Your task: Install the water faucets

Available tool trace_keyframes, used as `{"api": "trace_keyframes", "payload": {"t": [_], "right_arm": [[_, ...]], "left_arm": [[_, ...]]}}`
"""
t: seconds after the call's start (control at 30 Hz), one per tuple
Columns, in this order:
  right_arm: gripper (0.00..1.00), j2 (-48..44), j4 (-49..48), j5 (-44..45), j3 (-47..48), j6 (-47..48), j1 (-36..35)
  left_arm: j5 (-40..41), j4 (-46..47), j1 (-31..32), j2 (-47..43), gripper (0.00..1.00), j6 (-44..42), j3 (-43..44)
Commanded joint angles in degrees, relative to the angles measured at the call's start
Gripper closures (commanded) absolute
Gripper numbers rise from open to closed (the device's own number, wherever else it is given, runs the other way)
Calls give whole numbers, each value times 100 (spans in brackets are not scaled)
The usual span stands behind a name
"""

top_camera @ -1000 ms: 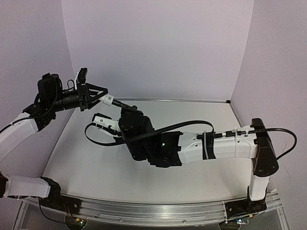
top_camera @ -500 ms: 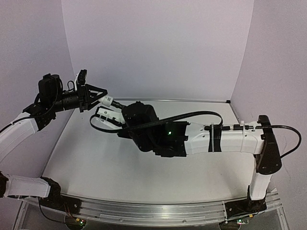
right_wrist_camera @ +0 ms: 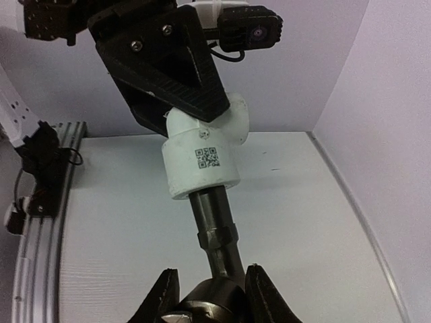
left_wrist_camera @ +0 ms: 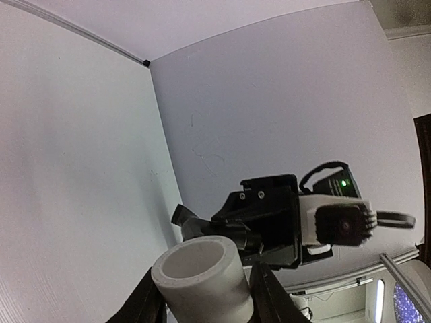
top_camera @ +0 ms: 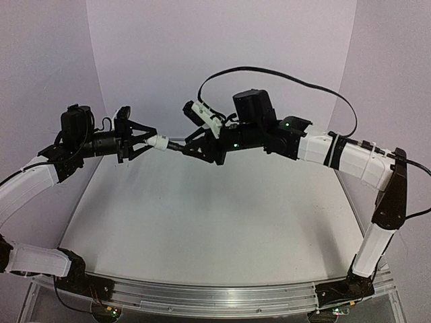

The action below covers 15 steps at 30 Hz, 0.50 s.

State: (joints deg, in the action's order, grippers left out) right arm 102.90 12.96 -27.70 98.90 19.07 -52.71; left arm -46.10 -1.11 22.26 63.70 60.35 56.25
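The black tap [right_wrist_camera: 214, 225] has its stem set into the lower end of the white fitting [right_wrist_camera: 201, 161], the two in one line. The joined pair is held in the air above the desk [top_camera: 202, 235], over its far edge and left of the middle. The left gripper [top_camera: 153, 142] is clamped on the white fitting. The right gripper [top_camera: 194, 149], facing it, is closed narrowly on the black tap's body.

A white table [top_camera: 202, 229] stands between pale lilac walls [top_camera: 222, 60], a metal rail [top_camera: 202, 296] along its near edge.
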Motion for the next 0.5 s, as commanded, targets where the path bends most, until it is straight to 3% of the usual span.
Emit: {"api": "trace_keyframes", "payload": {"t": [0.0,0.2,0.33,0.47], "right_arm": [[100,178,6,-2356,655,-2692,657],[100,195,-28,-2214,692,-2880,690],[100,65,-32,-1248,522,-2576,451],[100,142,-11,-6,489,-1973,-90]], "left_arm": [[-855,1389,-30,-283,100,-1198,203],[-351,980,-29,-227,100,-1095,245],[647,183,-38,-17,100,-313,389],[835,617,-36,238,100,835,207]]}}
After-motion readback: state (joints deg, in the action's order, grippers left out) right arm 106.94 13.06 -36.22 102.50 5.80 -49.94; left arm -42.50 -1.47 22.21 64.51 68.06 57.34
